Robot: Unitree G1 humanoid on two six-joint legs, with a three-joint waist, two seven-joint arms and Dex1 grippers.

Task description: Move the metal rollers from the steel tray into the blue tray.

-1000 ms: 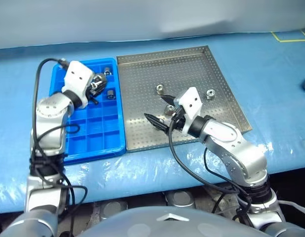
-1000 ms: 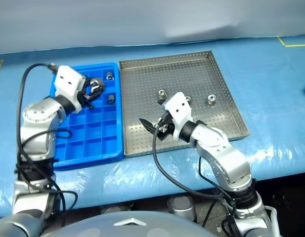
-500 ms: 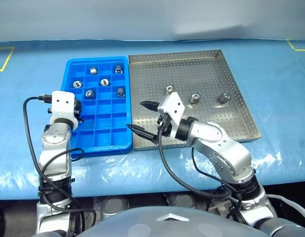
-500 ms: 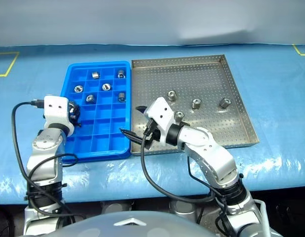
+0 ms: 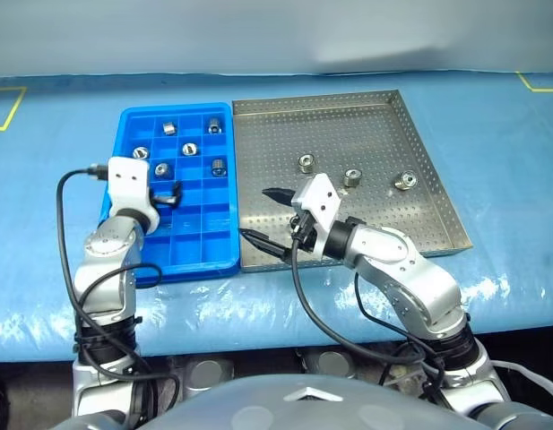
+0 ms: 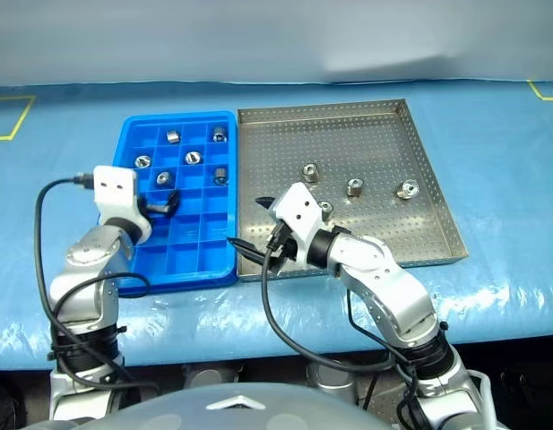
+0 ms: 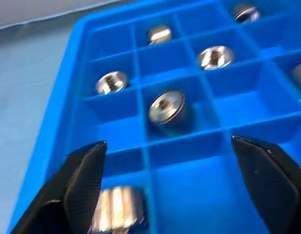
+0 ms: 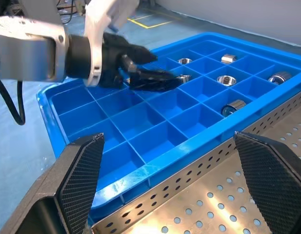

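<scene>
The blue tray [image 5: 208, 240] lies left of the steel tray [image 5: 348, 125], edge to edge. Several metal rollers [image 5: 188, 149] sit in the blue tray's far compartments. More rollers [image 6: 355, 187] stand on the steel tray's perforated floor, one [image 6: 325, 209] right beside my right hand. My left gripper [image 5: 169, 195] hovers open over the blue tray's left-middle compartments. In the left wrist view [image 7: 167, 141], a roller [image 7: 116, 209] lies on its side beside one finger, free of both. My right gripper [image 5: 265, 215] is open and empty over the seam between the trays, also in the right wrist view [image 8: 167, 138].
Both trays rest on a table covered with blue sheeting [image 5: 509, 152], its front edge near me. Yellow tape marks [image 5: 7, 107] sit at the far corners. Black cables [image 5: 298, 287] loop off both wrists. My left gripper [image 8: 150, 78] is seen across the blue tray from the right wrist.
The head camera has shifted since the earliest frames. My left gripper has opened and has moved in from the blue tray's left rim to over its compartments. The right gripper stays open, nearly still.
</scene>
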